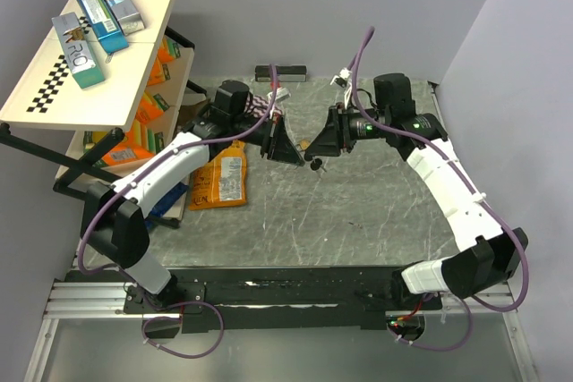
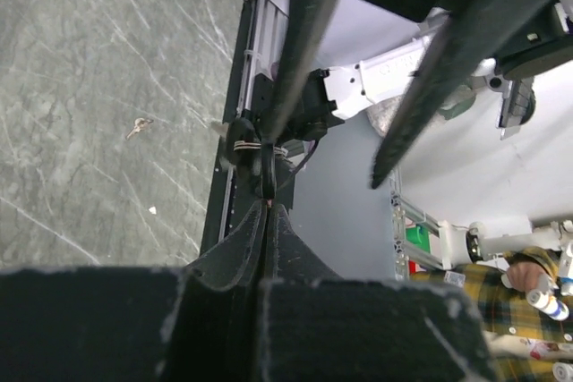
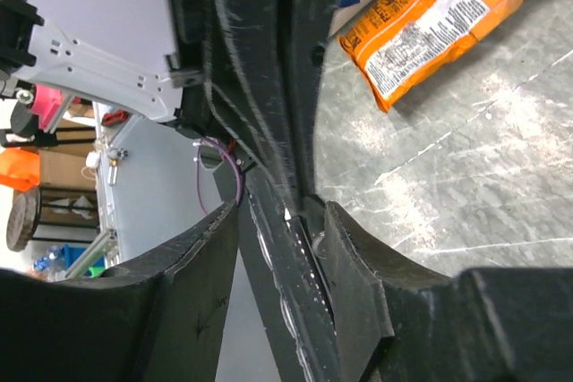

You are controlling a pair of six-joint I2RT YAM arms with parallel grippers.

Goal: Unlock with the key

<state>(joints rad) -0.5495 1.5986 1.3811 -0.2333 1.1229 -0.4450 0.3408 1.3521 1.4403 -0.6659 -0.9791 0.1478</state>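
Note:
My left gripper (image 2: 267, 206) (image 1: 288, 151) is shut, and a sliver of the dark key (image 2: 268, 203) shows between its tips. The dark key (image 2: 262, 165), with a thin ring beside it, sticks out just past those tips. In the top view the key (image 1: 315, 165) hangs as a small dark cluster between the two grippers. My right gripper (image 3: 282, 212) (image 1: 317, 147) faces the left one, jaws apart on either side of the left fingertips. A small metal ring (image 3: 318, 243) lies against its right finger. A small brass piece (image 2: 139, 125) rests on the table.
An orange snack bag (image 1: 219, 181) (image 3: 430, 15) lies on the grey mat near the left arm. A tilted shelf (image 1: 54, 87) carrying boxes stands at the far left. A black bar (image 1: 282, 71) sits at the mat's back edge.

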